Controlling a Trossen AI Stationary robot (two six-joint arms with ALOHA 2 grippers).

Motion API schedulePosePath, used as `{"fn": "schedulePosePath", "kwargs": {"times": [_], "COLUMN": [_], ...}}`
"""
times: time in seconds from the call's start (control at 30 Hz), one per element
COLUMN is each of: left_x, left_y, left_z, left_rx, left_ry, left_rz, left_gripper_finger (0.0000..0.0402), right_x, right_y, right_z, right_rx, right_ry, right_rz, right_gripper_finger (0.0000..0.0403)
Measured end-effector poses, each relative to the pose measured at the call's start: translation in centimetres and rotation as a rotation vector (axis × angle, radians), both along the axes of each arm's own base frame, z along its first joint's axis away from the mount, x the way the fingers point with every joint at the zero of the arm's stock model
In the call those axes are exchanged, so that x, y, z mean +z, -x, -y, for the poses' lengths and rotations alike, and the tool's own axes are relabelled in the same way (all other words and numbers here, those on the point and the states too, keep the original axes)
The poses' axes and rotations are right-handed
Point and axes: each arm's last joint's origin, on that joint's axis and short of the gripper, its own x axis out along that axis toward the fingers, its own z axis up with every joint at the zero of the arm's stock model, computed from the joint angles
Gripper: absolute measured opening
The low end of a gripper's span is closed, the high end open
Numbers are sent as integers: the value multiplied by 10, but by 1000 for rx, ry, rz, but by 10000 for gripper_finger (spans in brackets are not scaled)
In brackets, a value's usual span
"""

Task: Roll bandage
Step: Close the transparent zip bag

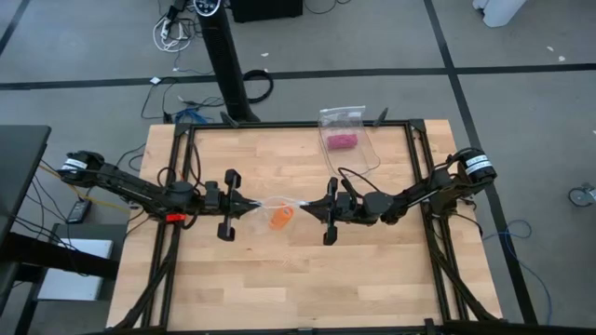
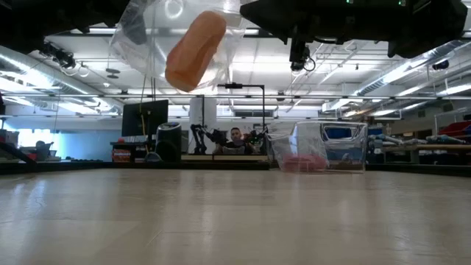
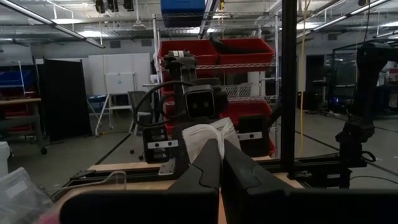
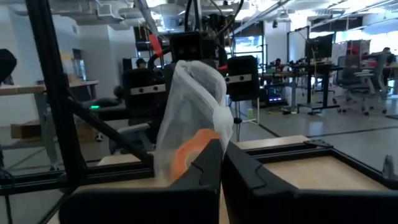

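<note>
A clear plastic zip bag (image 1: 278,207) hangs in the air between my two grippers over the middle of the table. The orange bandage (image 1: 280,220), a compact roll, lies inside it; it also shows in the low view (image 2: 195,51), well above the tabletop. My left gripper (image 1: 250,207) is shut on the bag's left end. My right gripper (image 1: 308,207) is shut on its right end. In the right wrist view the bandage (image 4: 188,153) shows through the bag (image 4: 194,99). My left gripper pinches the bag's left edge (image 3: 208,138) between its two fingers, coming level from the table's left. The bag is lifted clear of the table. My right gripper pinches the bag's right edge (image 4: 211,134) between its two fingers, coming level from the table's right. The bag sags between the grippers with the bandage low in it.
A second clear zip bag (image 1: 346,130) with a small pink bundle (image 1: 341,140) lies at the table's far edge, right of centre; it stands out in the low view (image 2: 324,147). A dark frame rail (image 1: 298,127) runs around the table. A person sits in the room beyond.
</note>
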Motion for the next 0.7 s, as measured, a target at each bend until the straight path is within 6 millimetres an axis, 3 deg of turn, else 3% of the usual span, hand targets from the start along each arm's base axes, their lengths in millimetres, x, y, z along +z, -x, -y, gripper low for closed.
{"fn": "schedulePosePath", "kwargs": {"times": [0.23, 0.33, 0.47, 0.6, 0.7], "left_x": [-9, -17, -23, -22, -6], "left_y": [-2, -3, -3, -2, -7], "left_z": [-3, -6, -7, -7, -4], "left_rx": [132, 240, 258, 250, 203], "left_ry": [-20, -45, -55, -32, 13], "left_rz": [-99, -182, -245, -246, -233], "left_gripper_finger": [11, 28, 62, 99, 124], "right_x": [5, 15, 26, 35, 42], "right_y": [3, 8, 18, 30, 32], "right_z": [-2, -2, 0, 3, 4], "right_rx": [-7, -3, -8, -7, -5], "right_ry": [34, 52, 71, 85, 99], "right_rz": [3, -14, -85, -172, -267], "right_gripper_finger": [3, 2, 2, 1, 1]}}
